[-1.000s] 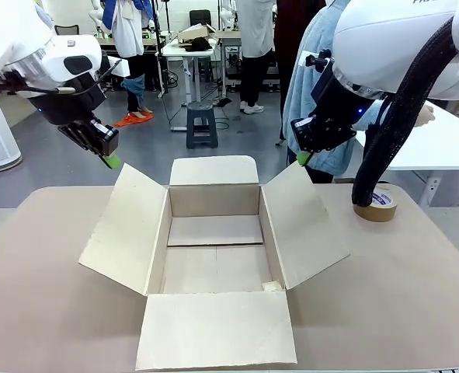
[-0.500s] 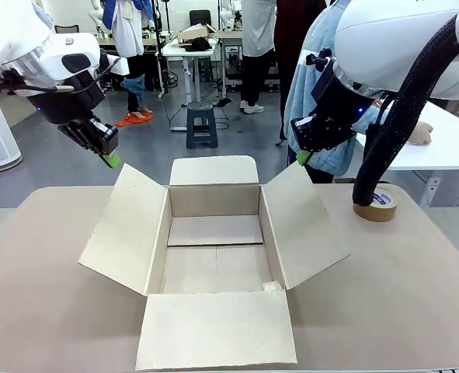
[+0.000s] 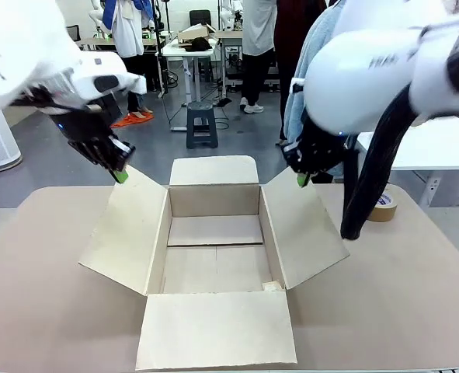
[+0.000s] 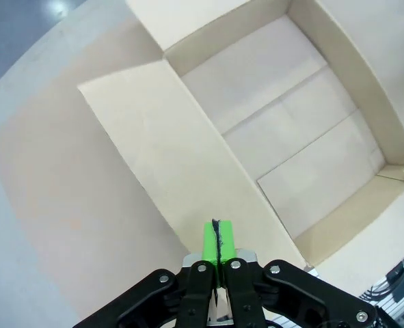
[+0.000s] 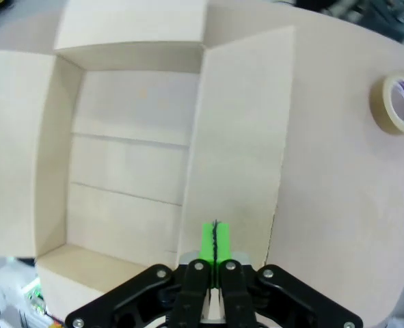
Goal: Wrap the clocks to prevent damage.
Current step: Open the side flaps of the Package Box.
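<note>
While the box (image 3: 213, 260) lies open, flaps (image 3: 124, 229) splayed, any descent may crease a flap. The left gripper (image 3: 120, 176) and right gripper (image 3: 301, 180), pinched closed and empty, hover above the side flaps; where the clocks are cannot be told.

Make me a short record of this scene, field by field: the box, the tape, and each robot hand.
cardboard box: open, four flaps spread outward, inside empty
roll of tape: lying flat on the table, right of the box, apart from it
left hand: shut, holding nothing, above the box's left flap; contact cannot be told
right hand: shut, holding nothing, above the right flap; contact cannot be told
</note>
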{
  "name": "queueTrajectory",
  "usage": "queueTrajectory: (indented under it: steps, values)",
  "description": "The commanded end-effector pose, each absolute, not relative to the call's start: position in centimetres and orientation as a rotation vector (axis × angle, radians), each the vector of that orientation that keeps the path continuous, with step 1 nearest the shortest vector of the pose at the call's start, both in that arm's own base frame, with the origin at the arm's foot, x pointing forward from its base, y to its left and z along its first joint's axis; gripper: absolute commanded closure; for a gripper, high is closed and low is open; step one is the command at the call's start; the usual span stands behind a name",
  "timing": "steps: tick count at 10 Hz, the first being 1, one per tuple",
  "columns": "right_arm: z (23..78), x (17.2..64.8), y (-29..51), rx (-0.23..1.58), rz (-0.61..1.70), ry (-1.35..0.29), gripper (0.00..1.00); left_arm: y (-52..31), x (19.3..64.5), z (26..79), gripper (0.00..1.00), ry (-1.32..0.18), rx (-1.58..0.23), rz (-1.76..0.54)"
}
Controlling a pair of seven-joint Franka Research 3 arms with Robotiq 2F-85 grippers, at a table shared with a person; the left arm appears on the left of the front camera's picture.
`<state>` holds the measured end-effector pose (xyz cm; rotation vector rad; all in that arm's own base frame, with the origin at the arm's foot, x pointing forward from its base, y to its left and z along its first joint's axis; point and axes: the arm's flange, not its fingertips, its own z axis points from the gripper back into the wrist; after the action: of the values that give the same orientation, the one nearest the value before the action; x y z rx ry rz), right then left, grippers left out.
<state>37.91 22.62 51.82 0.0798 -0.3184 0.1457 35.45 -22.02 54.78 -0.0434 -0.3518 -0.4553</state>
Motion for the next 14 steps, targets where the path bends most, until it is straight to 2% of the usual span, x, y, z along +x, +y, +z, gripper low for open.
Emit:
queueTrajectory:
  steps: [1, 5, 11, 14]
  values:
    - [49.5, 39.2, 24.1, -0.005, 0.042, -0.292, 0.99, -24.0, 34.8, 52.9, 1.00, -0.333, 0.052, -0.377]
    - [46.2, 41.3, 22.8, -0.016, -0.033, -0.252, 0.99, -25.0, 36.3, 48.8, 1.00, -0.320, 0.106, -0.245]
    - [40.9, 43.7, 18.0, 0.093, -0.113, -0.171, 0.99, -23.7, 40.9, 43.4, 1.00, -0.217, 0.161, -0.130]
    - [39.1, 44.2, 17.3, 0.116, -0.119, -0.147, 0.99, -23.3, 42.4, 40.0, 1.00, -0.190, 0.071, -0.137]
